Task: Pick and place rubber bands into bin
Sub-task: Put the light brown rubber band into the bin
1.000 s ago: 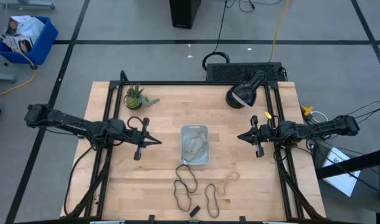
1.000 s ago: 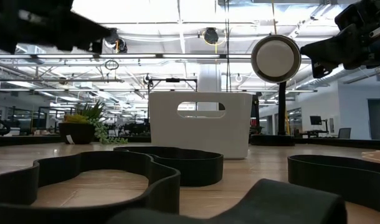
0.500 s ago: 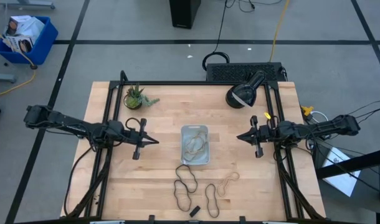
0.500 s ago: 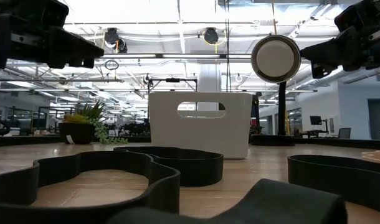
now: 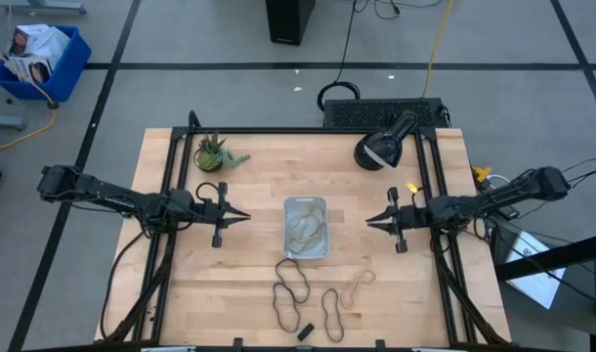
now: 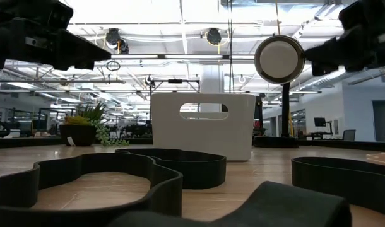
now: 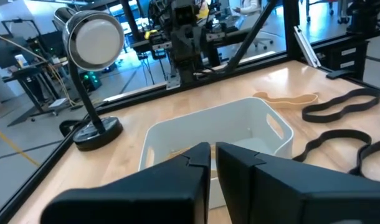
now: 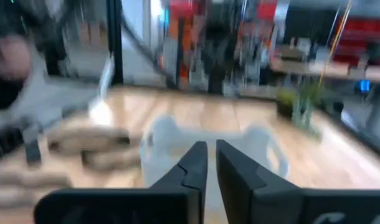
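At the table's near edge, 2 black figure-eight rubber bands [image 5: 291, 284] [image 5: 332, 313] and 1 thin tan rubber band [image 5: 358, 286] lie loose on the pale wooden table [image 5: 249, 186], with a small black block [image 5: 304, 331] between the black loops at the very edge. Beyond them, mid-table, sits the shallow translucent blue-grey plastic bin [image 5: 324, 224], which holds tan loops [image 5: 306, 230]; the left gripper [image 5: 241, 217] and the right gripper [image 5: 370, 221] hover on either side of it, tips pointed at it, each with its 2 dark fingers [image 7: 177, 165] [image 8: 189, 165] nearly together and holding nothing. Farthest back stand a small green potted plant [image 5: 211, 153] and a black desk lamp [image 5: 380, 149].
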